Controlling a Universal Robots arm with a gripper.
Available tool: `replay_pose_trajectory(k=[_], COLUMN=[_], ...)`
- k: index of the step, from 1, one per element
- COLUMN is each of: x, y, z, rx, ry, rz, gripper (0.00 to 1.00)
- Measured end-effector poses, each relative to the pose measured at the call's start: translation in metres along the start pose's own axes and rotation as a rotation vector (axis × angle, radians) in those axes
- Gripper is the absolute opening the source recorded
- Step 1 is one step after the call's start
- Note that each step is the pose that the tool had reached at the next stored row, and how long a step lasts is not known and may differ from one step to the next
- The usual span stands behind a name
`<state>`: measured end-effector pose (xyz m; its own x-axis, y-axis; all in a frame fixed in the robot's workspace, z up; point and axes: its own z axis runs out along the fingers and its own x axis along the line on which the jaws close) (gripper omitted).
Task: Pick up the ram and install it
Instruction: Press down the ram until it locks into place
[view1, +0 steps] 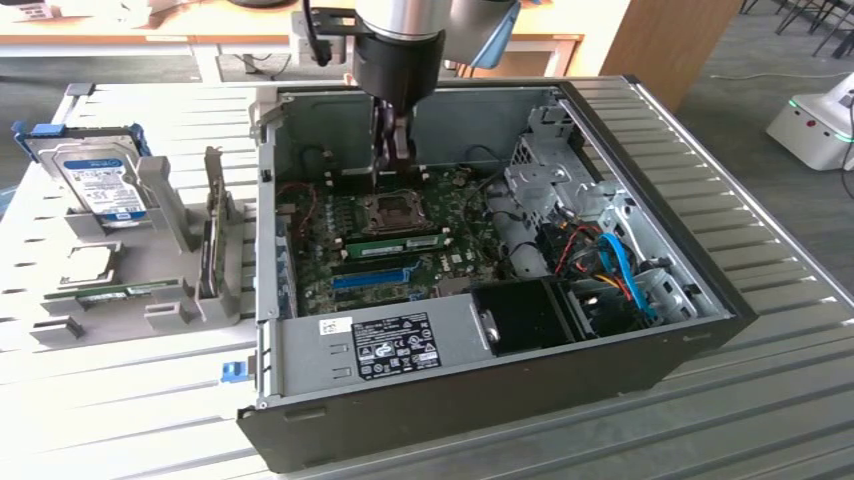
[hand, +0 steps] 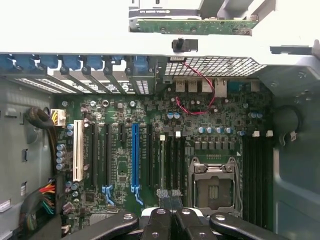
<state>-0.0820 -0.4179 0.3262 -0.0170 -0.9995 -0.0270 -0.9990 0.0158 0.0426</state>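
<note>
The ram (hand: 195, 26), a long green stick with small chips, rests in a grey stand (view1: 214, 240) outside the open computer case, on the exterior view's left. My gripper (view1: 392, 158) hangs high over the motherboard (view1: 400, 235), close to the CPU socket (hand: 212, 187). The fingers (hand: 159, 220) are pressed together with nothing between them, so my gripper (hand: 170, 200) is shut and apart from the ram. A second green stick (view1: 400, 243) sits in a slot beside the CPU socket (view1: 396, 212).
The case walls (view1: 441, 345) ring the motherboard. A long blue slot (hand: 134, 155) and black slots run beside the socket. A silver hard drive (view1: 104, 180) with a blue label stands in a rack at the far left. Cables (view1: 614, 270) crowd the case's right side.
</note>
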Motion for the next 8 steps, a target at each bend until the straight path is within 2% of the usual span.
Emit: replay_pose_trajectory(k=[8], x=[-0.0001], y=[0.0001], z=[-0.0025], rx=[0.0000], ry=[0.0000], rz=[0.000], gripper=[0.11])
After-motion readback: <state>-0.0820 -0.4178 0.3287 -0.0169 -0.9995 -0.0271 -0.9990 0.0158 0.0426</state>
